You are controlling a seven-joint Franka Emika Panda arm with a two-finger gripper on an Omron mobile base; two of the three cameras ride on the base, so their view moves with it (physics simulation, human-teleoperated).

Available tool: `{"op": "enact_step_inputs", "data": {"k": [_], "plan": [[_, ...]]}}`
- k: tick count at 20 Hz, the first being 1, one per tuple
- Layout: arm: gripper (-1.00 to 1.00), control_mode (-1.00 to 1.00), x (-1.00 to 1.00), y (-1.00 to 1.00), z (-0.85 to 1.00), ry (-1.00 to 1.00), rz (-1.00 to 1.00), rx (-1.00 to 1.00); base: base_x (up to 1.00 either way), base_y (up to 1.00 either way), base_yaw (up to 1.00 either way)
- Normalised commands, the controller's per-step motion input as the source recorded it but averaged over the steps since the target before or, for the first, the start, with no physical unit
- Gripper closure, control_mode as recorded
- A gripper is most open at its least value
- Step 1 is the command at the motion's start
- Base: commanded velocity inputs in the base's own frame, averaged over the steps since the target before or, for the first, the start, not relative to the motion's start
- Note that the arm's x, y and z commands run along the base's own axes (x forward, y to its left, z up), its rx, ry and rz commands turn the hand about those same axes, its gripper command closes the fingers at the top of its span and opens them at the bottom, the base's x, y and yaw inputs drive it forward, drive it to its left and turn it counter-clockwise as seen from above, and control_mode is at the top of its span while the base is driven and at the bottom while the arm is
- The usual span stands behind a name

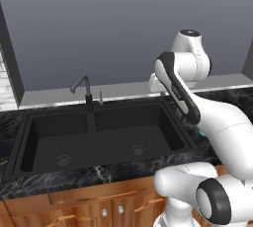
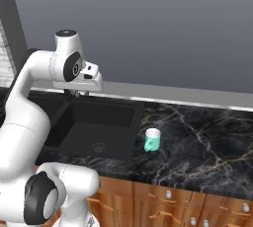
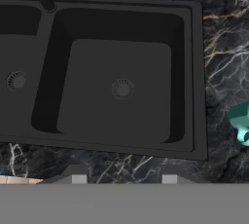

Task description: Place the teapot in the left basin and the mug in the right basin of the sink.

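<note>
While claw (image 3: 124, 178) over right basin (image 3: 116, 91) | mug (image 3: 240, 121) off rt, on counter (image 3: 223, 47)

This is looking like a home kitchen: a matte black double sink (image 1: 99, 137) is sitting in a dark marble-veined counter (image 2: 197, 147), a gooseneck faucet (image 1: 85, 93) is rising at its far edge, and wooden cabinet doors (image 2: 173, 206) with small knobs are running along the near side below.

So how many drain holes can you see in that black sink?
2. One drain sits in the left basin, the other drain in the right basin. Nothing seems hidden in either basin.
</note>
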Motion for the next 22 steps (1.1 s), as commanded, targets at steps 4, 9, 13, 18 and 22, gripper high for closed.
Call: {"op": "enact_step_inputs", "data": {"k": [4,9,13,18,22], "plan": [[-1.0,-1.0,-0.06,-0.04,0.0,0.0,0.0,0.0,0.0,0.0,0.0],[-1.0,-1.0,-0.05,-0.17,-0.03,0.0,0.0,0.0,0.0,0.0,0.0],[-1.0,-1.0,-0.03,-0.22,-0.09,0.0,0.0,0.0,0.0,0.0,0.0],[-1.0,-1.0,-0.07,-0.21,-0.1,0.0,0.0,0.0,0.0,0.0,0.0],[-1.0,-1.0,-0.04,-0.18,-0.11,0.0,0.0,0.0,0.0,0.0,0.0]]}}
